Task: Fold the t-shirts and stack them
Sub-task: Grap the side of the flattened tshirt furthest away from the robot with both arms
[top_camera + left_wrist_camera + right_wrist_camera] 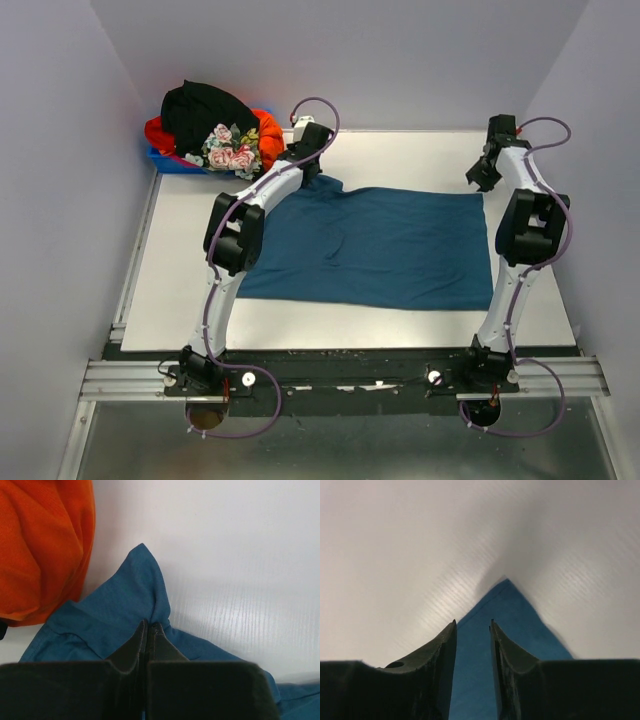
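On the white table (180, 270) we see a dark teal-blue t-shirt (375, 250) spread out nearly flat between the two robot arms, its long edges running left to right. At its far left corner we see the left gripper (149, 626) with its jaws pressed together on the teal cloth, which rises into a small pointed fold just beyond the fingertips. At the far right corner we find the right gripper (472, 624). Its jaws stand apart with a narrow gap, and through that gap we see the pointed corner of the teal shirt lying on the table, not pinched. At the far left corner of the table, near the left gripper, we see a heap of other shirts: a black t-shirt (205, 110) on top, an orange-red t-shirt (268, 128) bulging out at both sides, and a black t-shirt with pink-white flowers (232, 150) at the front. Under the heap we make out the edge of a small blue bin (172, 162). From the left wrist camera the orange-red cloth sits close beside the pinched teal corner, and we cannot tell whether the two touch.
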Motion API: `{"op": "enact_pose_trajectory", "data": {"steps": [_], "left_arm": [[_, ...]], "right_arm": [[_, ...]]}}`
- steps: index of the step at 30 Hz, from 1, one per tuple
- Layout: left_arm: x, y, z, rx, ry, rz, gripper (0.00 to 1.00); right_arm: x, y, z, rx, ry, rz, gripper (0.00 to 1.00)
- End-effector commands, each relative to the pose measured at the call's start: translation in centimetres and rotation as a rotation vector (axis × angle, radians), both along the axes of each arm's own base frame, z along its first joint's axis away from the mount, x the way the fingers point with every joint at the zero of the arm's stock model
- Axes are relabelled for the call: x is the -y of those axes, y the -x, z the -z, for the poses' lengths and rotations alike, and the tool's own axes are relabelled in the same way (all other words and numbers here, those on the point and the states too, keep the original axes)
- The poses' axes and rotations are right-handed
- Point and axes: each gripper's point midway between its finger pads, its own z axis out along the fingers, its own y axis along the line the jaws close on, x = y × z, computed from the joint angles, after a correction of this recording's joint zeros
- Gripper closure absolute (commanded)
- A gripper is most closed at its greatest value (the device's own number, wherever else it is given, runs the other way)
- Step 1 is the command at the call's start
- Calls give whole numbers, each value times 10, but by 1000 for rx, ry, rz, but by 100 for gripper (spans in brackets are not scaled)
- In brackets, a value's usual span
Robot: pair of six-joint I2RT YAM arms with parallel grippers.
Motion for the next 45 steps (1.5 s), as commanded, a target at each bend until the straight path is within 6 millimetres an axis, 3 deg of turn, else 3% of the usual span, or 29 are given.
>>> {"op": "enact_pose_trajectory", "data": {"steps": [1,5,9,16,17,20,26,31,40,41,42,43,45], "left_arm": [[3,0,-30,56,26,14,100],[4,0,-29,54,33,18,100],[4,-1,-30,58,28,17,100],[4,-1,-30,56,25,17,100],[4,-1,-31,58,26,17,100],[2,-1,-31,55,22,15,100],[2,-1,-33,59,23,14,100],[3,-1,-33,59,25,16,100],[4,-1,-28,50,30,20,100],[5,-1,-28,51,34,21,100],[6,-1,-27,49,37,22,100],[6,-1,-27,47,40,23,100],[7,0,-28,48,48,25,100]], "right_arm": [[21,13,18,-83,-2,39,54],[26,7,21,-73,-19,31,50],[30,2,28,-93,-26,22,56],[30,-5,34,-122,-37,18,59],[30,-6,35,-125,-37,22,60],[33,-4,39,-134,-38,46,77],[34,-3,32,-122,-37,14,66],[42,-3,25,-135,10,-1,66],[56,-14,-20,16,180,-214,66],[55,-15,-23,23,160,-234,64],[48,-19,-25,54,120,-293,44],[39,-23,-24,93,70,-356,2],[43,-24,-22,84,64,-347,3]]}}
